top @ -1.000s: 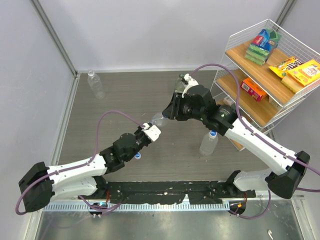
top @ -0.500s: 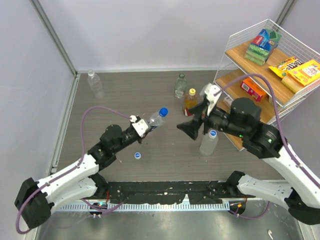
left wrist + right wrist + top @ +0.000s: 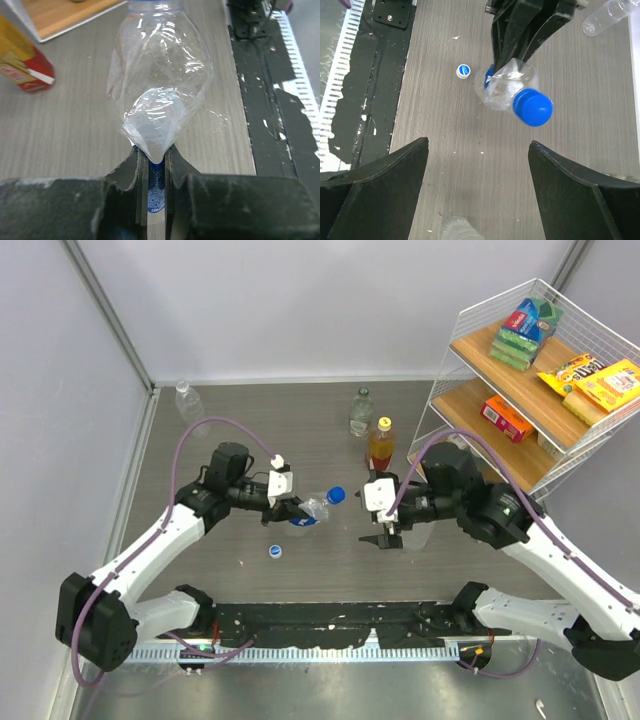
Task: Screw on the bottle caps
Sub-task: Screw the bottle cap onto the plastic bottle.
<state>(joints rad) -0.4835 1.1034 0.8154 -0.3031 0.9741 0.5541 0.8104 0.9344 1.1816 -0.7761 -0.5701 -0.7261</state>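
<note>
Grey wood-grain table point(image 3: 330, 575), pale walls point(image 3: 300, 310), wire shelf point(image 3: 535, 380) at two o'clock; the left gripper point(image 3: 291, 508) clenches a crumpled blue-capped bottle point(image 3: 314, 507), the right gripper point(image 3: 385, 536) at its three o'clock gapes released

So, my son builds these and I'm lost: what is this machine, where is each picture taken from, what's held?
The machine is two robot arms, left and right, bolted to the near edge of a table. The wide picture looks down from above; the other two come from cameras on each wrist. The left gripper is shut on a crumpled clear bottle wearing a dark blue cap. The right gripper is open and holds nothing. On the table are a loose white cap, an amber bottle, a clear bottle beside it and another at the far left. A wire shelf of snacks stands right.
</note>
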